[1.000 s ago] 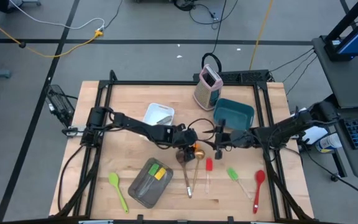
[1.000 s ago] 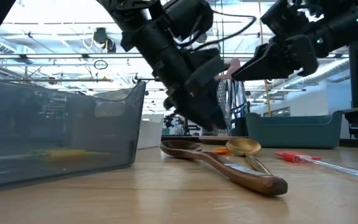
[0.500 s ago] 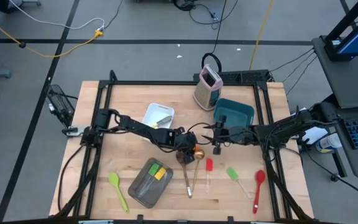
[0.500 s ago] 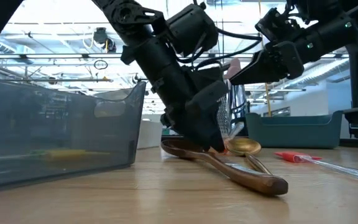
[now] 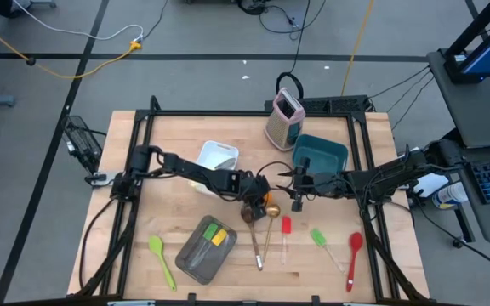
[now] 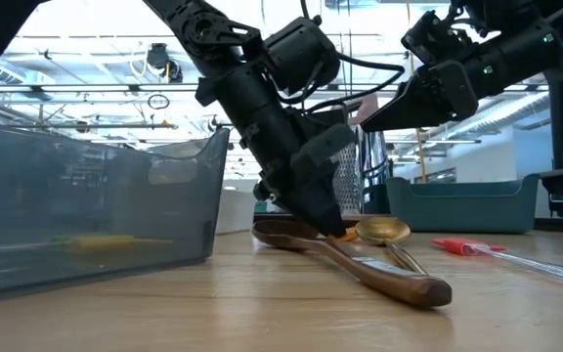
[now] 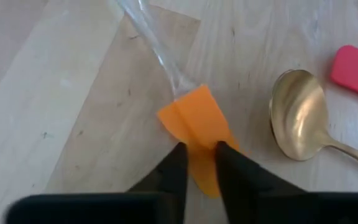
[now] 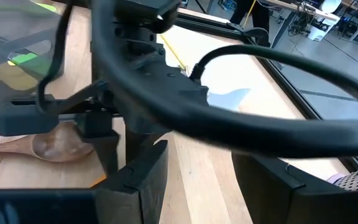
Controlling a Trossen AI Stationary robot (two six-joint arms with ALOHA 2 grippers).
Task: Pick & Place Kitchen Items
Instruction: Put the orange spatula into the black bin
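Closing in on the orange spatula is the big change: a second ago the left gripper was hanging wide open above the table centre, and now it's dropped right down and its two fingers have pinched in on either side of the orange blade. So it's squeezing the blade, which still lies flat on the wood, not lifted. My guess is the grab is basically made and the lift is next.

Going near to far on the high view: closest to the front edge, at about 6 o'clock, sits the grey pan, with a yellow and a green item lying inside. Left of it, around 7 o'clock, the green spatula is loose on the table. Toward 4 o'clock are the red spoon, a second green spatula and the red spatula. Dead centre, the wooden spoon and gold spoon lie just beside the pinched orange one.

The right gripper hovers just off centre at 3 o'clock, fingers spread, holding nothing, same as before.

Farther back, the white tray at 11 o'clock has a grey item in it, though the arm covers part of it. The teal bin at 1 o'clock looks empty. The box grater stands at 12.
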